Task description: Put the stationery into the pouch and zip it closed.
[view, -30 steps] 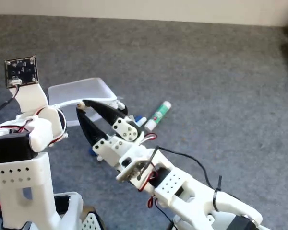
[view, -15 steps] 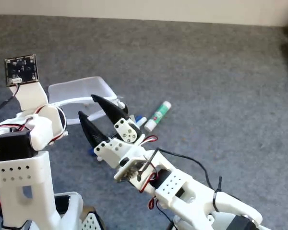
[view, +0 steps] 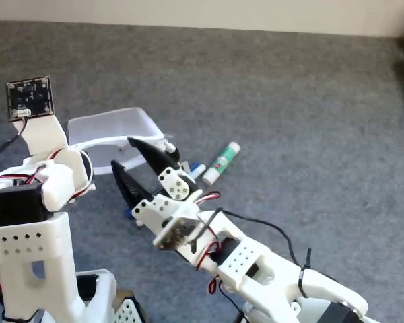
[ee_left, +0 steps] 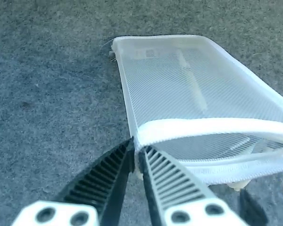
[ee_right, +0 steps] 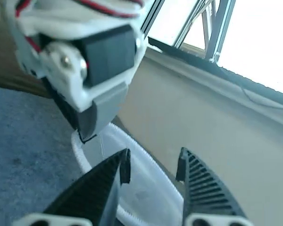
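The translucent white pouch [view: 114, 125] hangs over the grey carpet with its mouth held open. My left gripper [ee_left: 137, 147] is shut on the pouch's white rim [ee_left: 198, 127]. A pale pen [ee_left: 193, 87] shows through the mesh of the pouch [ee_left: 236, 94]. My right gripper [view: 121, 153] stands open at the pouch's mouth, its black fingers [ee_right: 104, 183] on either side of the rim [ee_right: 80, 153]. A green and white glue stick [view: 222, 161] lies on the carpet to the right, beside a blue and white item [view: 196, 168] partly hidden by the right arm.
The left arm's white body [view: 40, 202] stands at the near left, with a small camera board [view: 30, 99] above it. The left arm's jaw [ee_right: 87, 122] hangs close in front of my right gripper. Open carpet [view: 310, 114] stretches to the right and back.
My right gripper has opened wider and its fingertips have shifted a little to the right at the pouch's mouth. The left arm and the pouch have kept still.
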Available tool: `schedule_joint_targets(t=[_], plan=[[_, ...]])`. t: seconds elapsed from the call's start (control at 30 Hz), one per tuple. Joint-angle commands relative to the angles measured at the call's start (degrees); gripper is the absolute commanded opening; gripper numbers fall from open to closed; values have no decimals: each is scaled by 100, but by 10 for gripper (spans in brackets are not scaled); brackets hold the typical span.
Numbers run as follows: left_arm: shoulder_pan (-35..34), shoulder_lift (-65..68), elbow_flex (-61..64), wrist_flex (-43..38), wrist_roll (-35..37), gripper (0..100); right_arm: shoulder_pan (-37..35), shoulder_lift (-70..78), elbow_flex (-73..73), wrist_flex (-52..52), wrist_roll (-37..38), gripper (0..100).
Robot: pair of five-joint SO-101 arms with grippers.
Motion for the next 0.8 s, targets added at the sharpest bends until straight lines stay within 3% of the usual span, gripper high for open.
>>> schedule_joint_targets(t=[0.0, 0.13, 0.33, 0.5, 0.77], plan=[[-22, 13, -40, -132, 26, 7, 163, -198, -180, 435, 35, 156], [-22, 13, -40, -132, 26, 7, 233, -989, -356, 1552, -492, 156], [-22, 13, -40, -132, 26, 7, 541, -2396, -1270, 4611, -1495, 156], [-22, 13, -31, -132, 26, 7, 875, -2686, -2404, 6765, -2356, 156], [-22, 13, -40, -132, 26, 7, 1798, -2114, -3855, 8541, -3402, 156]])
